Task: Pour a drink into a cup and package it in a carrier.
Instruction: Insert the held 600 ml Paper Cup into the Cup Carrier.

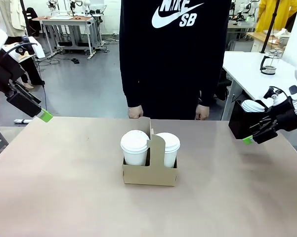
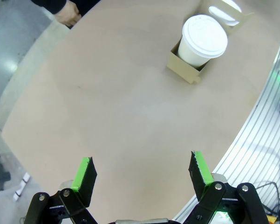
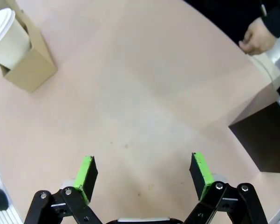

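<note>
We see the brown cardboard carrier [image 1: 150,173] standing near the middle of the tabletop [image 1: 64,197], its upright handle panel rising between 2 white lidded cups seated in its slots. The cup on the robot's left [image 1: 134,147] and the cup on the robot's right [image 1: 168,148] both stand upright, each capped with a flat white lid, so we cannot see any drink inside them. Our left hand [image 1: 43,116] hangs over the tabletop's far left corner, released, its green pads spread wide with nothing between them; from its wrist view the left hand [image 2: 142,175] looks down on bare tabletop, with the carrier [image 2: 188,70] well apart from it. Our right hand [image 1: 252,138] hovers at the right edge, also released and holding nothing, just beside a black box [image 1: 239,123] that holds a stack of white lids [image 1: 254,105]. In its wrist view the right hand [image 3: 144,176] faces open tabletop, the carrier [image 3: 30,70] far off. A person in a black sweatshirt [image 1: 175,49] stands at the far side, both hands resting at the table's edge.
</note>
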`<state>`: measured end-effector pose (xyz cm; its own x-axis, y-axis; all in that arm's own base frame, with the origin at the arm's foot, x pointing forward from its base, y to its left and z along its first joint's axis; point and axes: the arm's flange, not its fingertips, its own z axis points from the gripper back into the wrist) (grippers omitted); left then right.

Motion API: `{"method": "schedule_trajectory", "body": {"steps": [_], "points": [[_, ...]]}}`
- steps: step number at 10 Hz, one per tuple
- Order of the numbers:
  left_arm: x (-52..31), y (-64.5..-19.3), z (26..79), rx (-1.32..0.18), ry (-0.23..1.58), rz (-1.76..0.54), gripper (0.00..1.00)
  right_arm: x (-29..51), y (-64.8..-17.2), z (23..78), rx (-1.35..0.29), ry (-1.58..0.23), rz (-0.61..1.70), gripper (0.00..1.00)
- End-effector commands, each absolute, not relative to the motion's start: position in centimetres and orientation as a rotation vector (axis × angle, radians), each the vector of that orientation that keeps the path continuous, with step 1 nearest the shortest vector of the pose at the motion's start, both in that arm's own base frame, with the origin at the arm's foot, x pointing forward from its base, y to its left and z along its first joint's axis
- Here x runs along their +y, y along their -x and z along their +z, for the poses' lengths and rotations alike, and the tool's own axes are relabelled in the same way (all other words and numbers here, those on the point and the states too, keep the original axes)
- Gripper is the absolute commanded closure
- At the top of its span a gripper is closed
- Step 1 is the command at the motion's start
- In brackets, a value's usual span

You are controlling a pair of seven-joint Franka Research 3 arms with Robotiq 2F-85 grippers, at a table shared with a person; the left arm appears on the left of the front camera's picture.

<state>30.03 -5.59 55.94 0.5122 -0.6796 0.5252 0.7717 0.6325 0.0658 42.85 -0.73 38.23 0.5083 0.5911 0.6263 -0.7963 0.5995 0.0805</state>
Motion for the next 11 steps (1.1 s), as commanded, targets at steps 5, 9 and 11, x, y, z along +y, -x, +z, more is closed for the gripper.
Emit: {"method": "schedule_trajectory", "body": {"steps": [5, 9, 11], "points": [[-5.68, -30.02, 55.97, -0.552, 0.191, -0.861, 0.00, -0.73, -42.79, 38.49, -0.594, -0.381, 0.863, 0.00], [-5.68, -30.02, 55.97, -0.552, 0.191, -0.861, 0.00, -0.73, -42.79, 38.49, -0.594, -0.381, 0.863, 0.00], [-5.68, -30.02, 55.97, -0.552, 0.191, -0.861, 0.00, -0.73, -42.79, 38.49, -0.594, -0.381, 0.863, 0.00]]}}
